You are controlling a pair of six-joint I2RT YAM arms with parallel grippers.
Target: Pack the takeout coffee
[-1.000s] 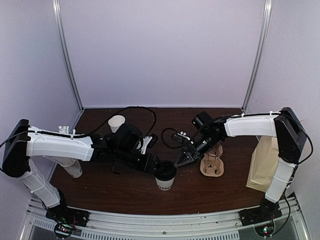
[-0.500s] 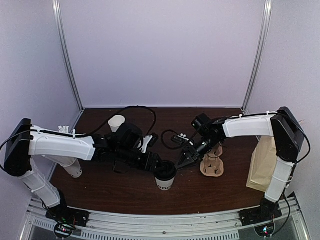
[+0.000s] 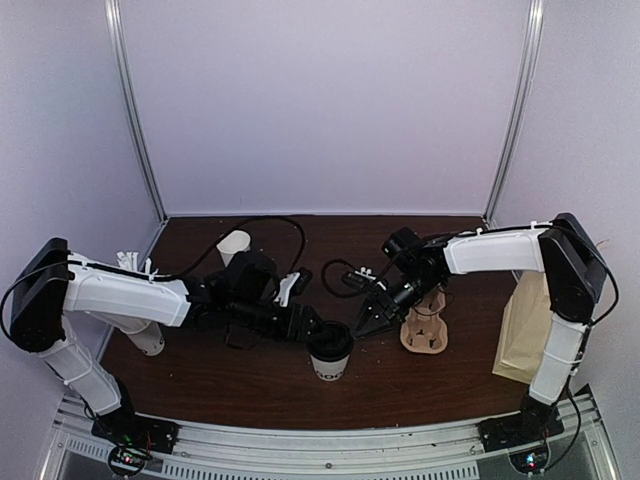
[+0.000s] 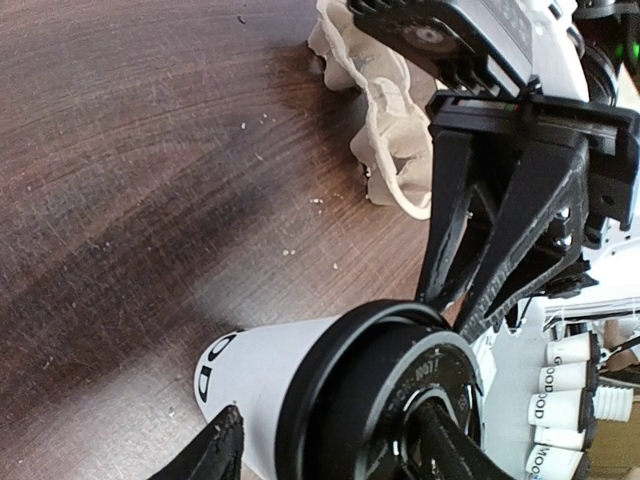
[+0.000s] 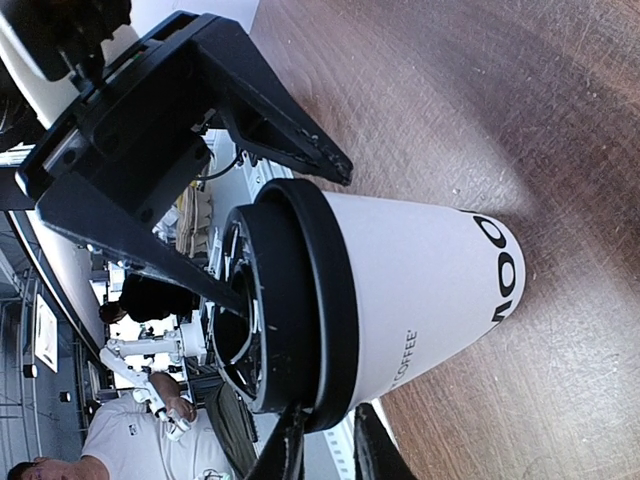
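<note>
From above, the takeout coffee [image 3: 328, 362] stands upright on the worktop [image 3: 400, 385], at 6 o'clock of its middle, with its black lid [image 3: 331, 340] seated. The left claw [image 3: 312, 325] sits at the cup's 10 o'clock and the right claw [image 3: 363, 322] at its 2 o'clock, both at lid height. A brown cup carrier [image 3: 424, 330] lies at the cup's 3 o'clock, its wells bare. Further along at 3 o'clock a paper bag [image 3: 528, 330] stands upright, contents hidden.

In the left wrist view the left claw is released. One of its fingers [image 4: 215, 455] is beside the paper wall with a gap, and the other lies over the lid's top.

In the right wrist view the right claw's fingers [image 5: 288, 450] are parted narrowly. The lid's rim sits at their gap, with no squeeze showing.

The cup looks light, though its fill cannot be told. The paper wall would likely dent under a hard pinch, and the smooth lid could pop off if lifted by its rim. The safer hold is probably the wall just under the lid, kept upright.
</note>
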